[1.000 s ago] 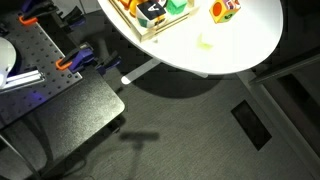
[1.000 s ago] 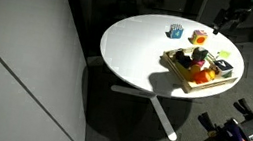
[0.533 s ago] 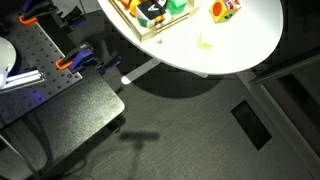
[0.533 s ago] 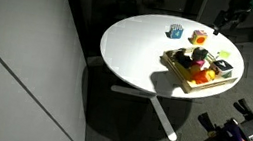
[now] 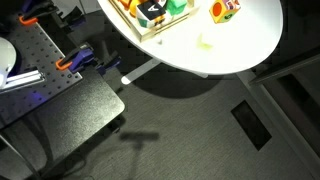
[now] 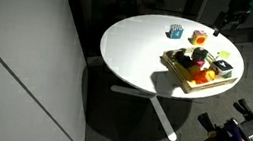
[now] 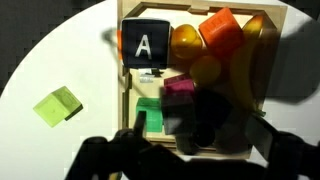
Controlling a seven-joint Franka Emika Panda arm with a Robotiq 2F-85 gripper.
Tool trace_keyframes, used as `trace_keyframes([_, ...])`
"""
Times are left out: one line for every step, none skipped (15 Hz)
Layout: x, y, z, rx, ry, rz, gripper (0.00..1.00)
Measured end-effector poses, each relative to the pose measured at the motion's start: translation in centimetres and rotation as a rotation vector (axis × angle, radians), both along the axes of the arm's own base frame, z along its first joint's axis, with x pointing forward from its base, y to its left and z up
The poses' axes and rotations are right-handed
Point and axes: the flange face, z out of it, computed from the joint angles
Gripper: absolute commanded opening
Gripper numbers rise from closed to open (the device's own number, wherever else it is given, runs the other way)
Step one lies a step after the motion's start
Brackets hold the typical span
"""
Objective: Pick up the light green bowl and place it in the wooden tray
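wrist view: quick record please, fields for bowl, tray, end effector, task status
bowl: light green bowl on the white table, outside the tray, to its left in the wrist view
tray: wooden tray holds a black letter-A block and coloured pieces
end effector: end effector at the bottom of the view, fingers look apart, holding nothing, not at the bowl
task status: bowl not yet picked up

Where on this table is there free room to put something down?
The white table is bare on its wide side away from the wooden tray, and between tray and light green bowl. The tray's compartments are crowded with blocks.
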Motion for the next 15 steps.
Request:
trace_keyframes([0.0, -0.3, -0.2, 0.000, 0.004, -0.006, 1.00])
trace_keyframes([0.1, -0.7, -0.5, 0.000, 0.008, -0.013, 1.00])
trace_keyframes([0.1, -1.1, -0.7, 0.000, 0.012, -0.021, 1.00])
trace_keyframes([0.2, -1.6, -0.9, -0.001, 0.015, -0.031, 1.00])
trace_keyframes([0.4, -2.2, -1.1, -0.002, 0.018, -0.040, 1.00])
trace_keyframes([0.6, -2.7, -1.4, -0.004, 0.022, -0.049, 1.00])
trace_keyframes([0.8, -3.3, -1.7, -0.008, 0.025, -0.056, 1.00])
trace_keyframes([1.1, -3.9, -2.1, -0.012, 0.029, -0.063, 1.00])
trace_keyframes([1.3, -4.5, -2.5, -0.017, 0.032, -0.070, 1.00])
trace_keyframes([1.6, -5.0, -3.0, -0.024, 0.032, -0.072, 1.00])
trace_keyframes([1.9, -5.5, -3.5, -0.034, 0.031, -0.072, 1.00])
trace_keyframes([2.2, -6.0, -4.1, -0.045, 0.027, -0.072, 1.00])
trace_keyframes([2.5, -6.4, -4.7, -0.054, 0.024, -0.071, 1.00])
trace_keyframes([2.7, -6.9, -5.3, -0.063, 0.020, -0.071, 1.00])
trace_keyframes([3.0, -7.4, -6.0, -0.073, 0.016, -0.070, 1.00])
